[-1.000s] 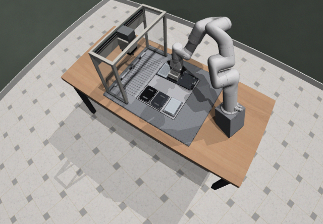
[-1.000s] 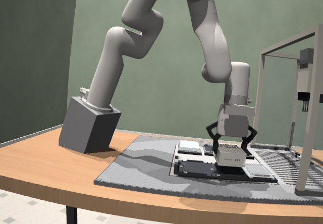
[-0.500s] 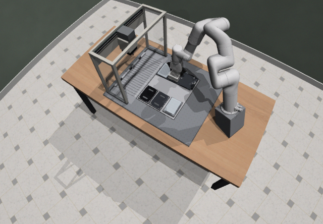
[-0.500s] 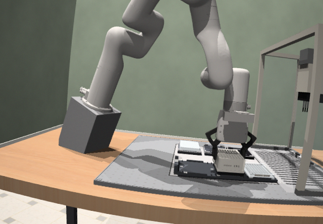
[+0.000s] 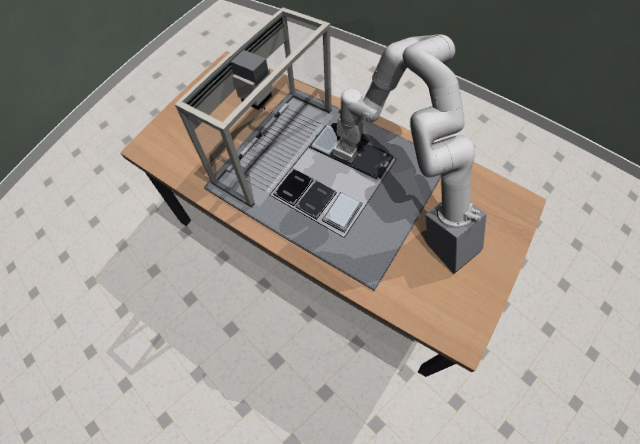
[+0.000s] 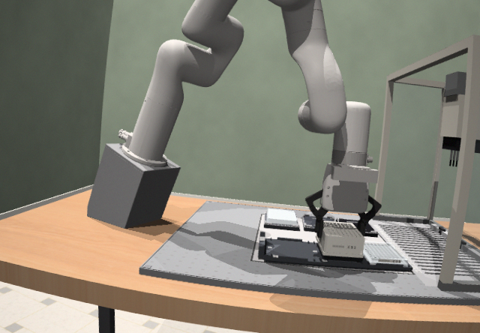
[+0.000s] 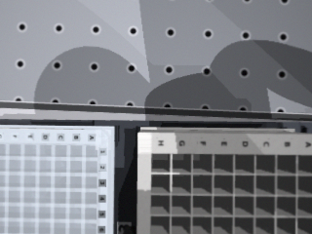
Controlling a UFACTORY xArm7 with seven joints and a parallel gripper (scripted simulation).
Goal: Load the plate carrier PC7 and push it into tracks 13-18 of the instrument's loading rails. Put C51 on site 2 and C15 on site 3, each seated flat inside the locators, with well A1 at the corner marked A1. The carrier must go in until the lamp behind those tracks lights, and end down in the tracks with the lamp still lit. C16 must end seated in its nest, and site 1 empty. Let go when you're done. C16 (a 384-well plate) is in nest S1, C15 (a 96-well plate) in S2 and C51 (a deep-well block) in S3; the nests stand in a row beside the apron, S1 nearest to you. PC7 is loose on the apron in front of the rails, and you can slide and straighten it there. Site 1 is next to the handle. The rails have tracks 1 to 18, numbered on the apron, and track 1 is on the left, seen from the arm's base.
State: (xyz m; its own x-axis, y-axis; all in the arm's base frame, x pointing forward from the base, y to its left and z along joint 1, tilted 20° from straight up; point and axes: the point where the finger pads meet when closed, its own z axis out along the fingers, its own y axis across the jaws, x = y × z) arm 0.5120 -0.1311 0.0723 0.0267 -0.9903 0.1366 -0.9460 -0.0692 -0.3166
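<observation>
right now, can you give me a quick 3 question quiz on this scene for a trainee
1. True or false: the gripper is shut on the deep-well block C51.
2. What lies on the carrier PC7 next to C51, on the rail side? A) a 96-well plate B) a tube rack C) nothing
3. How many of the three nests hold a plate?

Key
1. True.
2. A.
3. One, the pale 384-well plate; the other two are dark and vacant.
</observation>
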